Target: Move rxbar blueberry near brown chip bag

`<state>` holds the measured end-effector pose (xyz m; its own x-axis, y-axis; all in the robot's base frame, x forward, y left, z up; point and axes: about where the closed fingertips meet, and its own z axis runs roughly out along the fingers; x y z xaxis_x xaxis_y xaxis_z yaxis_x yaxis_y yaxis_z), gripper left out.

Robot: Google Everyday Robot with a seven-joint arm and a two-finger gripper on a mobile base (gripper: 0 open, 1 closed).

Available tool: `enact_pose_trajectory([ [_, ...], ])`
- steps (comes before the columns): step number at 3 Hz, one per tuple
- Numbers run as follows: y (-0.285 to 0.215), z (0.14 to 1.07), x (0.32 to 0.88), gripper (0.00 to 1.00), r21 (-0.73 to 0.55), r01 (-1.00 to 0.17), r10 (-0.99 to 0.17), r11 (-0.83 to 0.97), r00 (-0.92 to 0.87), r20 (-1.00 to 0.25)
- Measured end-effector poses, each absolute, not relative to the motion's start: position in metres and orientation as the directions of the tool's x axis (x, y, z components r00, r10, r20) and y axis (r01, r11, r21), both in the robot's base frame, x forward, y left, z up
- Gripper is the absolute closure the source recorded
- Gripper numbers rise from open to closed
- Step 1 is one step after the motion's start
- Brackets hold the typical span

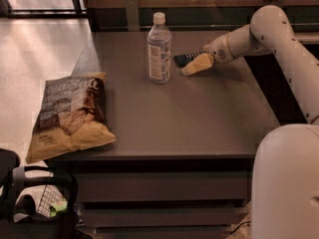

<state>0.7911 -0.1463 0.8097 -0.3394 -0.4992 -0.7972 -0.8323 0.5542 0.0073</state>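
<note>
The rxbar blueberry (182, 59), a small dark flat bar, lies at the back of the table just right of the water bottle. My gripper (196, 64) reaches in from the right on a white arm and sits low against the bar's right end, covering part of it. The brown chip bag (68, 114), with white lettering on its dark top and a yellow-tan bottom, lies at the table's front left corner, far from the bar and the gripper.
A clear water bottle (159, 48) with a white cap stands upright just left of the bar. The grey table (189, 123) ends in a front edge with drawers below. My white base (286, 183) fills the lower right. A dark object with a basket (35, 203) sits on the floor at the lower left.
</note>
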Motion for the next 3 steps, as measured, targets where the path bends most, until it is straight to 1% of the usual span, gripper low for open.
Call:
enact_pose_trajectory([
  [1, -0.143, 0.801, 0.79, 0.39, 0.017, -0.829, -0.498, 0.558, -0.352, -0.793],
  [2, -0.143, 0.81, 0.79, 0.72, 0.017, -0.829, -0.498, 0.558, -0.352, -0.793],
  [3, -0.142, 0.816, 0.79, 1.0, 0.018, -0.83, -0.497, 0.557, -0.351, -0.794],
])
